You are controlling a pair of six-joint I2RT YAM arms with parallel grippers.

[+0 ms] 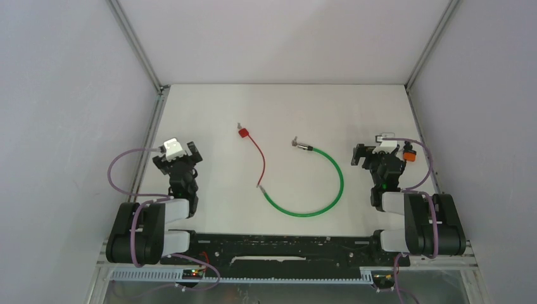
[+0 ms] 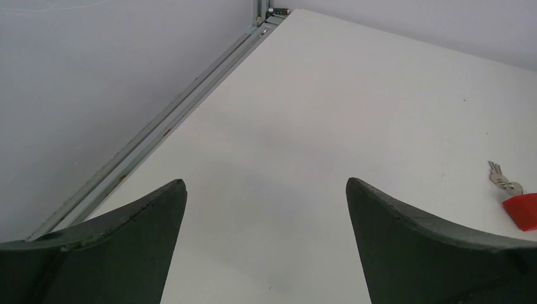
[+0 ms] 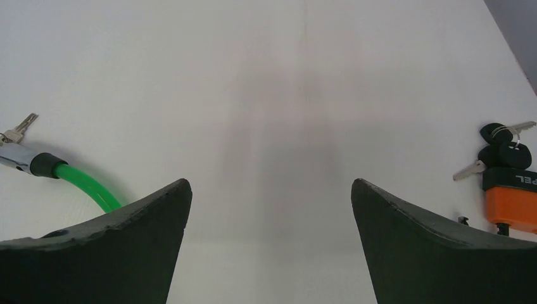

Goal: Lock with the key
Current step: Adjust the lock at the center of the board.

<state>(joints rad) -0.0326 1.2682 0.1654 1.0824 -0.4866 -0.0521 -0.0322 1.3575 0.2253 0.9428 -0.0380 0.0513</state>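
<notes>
A green cable lock (image 1: 329,183) lies curved on the white table, its metal end (image 1: 304,147) carrying a small key (image 1: 293,140). In the right wrist view the green cable (image 3: 88,187) and that key (image 3: 22,125) lie at the left. A thin red cable (image 1: 261,161) ends in a red lock body (image 1: 242,132) with keys (image 2: 500,177). An orange padlock (image 3: 510,196) with black-headed keys (image 3: 503,142) lies beside my right gripper (image 1: 378,155), which is open and empty. My left gripper (image 1: 178,157) is open too, with only bare table between its fingers.
The table is walled on three sides, with a metal rail (image 2: 158,133) along the left edge near my left gripper. The right wall stands close behind the orange padlock (image 1: 410,154). Both arm bases sit on the black frame (image 1: 285,244) at the near edge.
</notes>
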